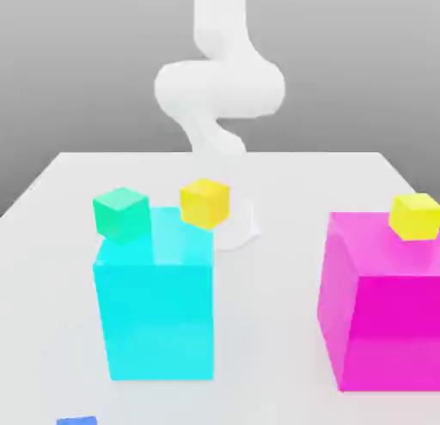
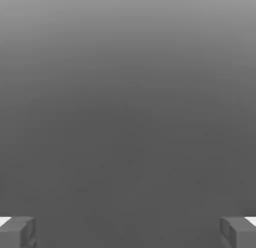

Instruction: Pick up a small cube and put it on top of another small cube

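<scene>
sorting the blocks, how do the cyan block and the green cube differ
The cyan block is far bigger than the green cube. The cyan block stands on the table; the green cube sits on its top corner, toward the exterior view's left. Both are plain, box-shaped solids.

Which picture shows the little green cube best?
The exterior view. There the green cube sits whole on top of the big cyan block, near its back corner. The hand view gives just plain grey background between the open gripper's fingertips, no cube.
</scene>
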Robot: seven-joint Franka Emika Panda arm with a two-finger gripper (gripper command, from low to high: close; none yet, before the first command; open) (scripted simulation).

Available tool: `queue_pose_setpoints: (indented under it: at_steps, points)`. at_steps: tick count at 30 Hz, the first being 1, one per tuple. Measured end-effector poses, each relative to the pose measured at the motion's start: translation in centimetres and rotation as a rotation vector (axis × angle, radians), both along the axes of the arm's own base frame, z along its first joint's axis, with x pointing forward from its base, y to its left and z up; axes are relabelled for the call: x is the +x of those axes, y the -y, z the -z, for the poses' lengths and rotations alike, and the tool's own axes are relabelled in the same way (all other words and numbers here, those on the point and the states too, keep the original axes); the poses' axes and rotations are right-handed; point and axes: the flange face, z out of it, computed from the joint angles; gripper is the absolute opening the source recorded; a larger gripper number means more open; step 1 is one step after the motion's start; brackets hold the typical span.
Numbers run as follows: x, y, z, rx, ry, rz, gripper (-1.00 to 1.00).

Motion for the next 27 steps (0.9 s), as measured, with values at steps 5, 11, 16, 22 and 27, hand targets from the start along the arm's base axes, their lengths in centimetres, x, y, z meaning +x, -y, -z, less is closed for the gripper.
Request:
queue_pose_setpoints:
  at_steps: [5,11,16,22,27]
  points:
    - [6.1,2.4,6.2,0.043,-0.125,-0.046,0.00]
    - [11.7,5.0,14.7,0.073,-0.262,-0.080,0.00]
    - [15.0,7.1,22.4,0.080,-0.371,-0.092,0.00]
    - [17.2,10.0,31.9,0.062,-0.496,-0.094,0.00]
    - [17.5,12.3,39.6,0.021,-0.596,-0.093,0.00]
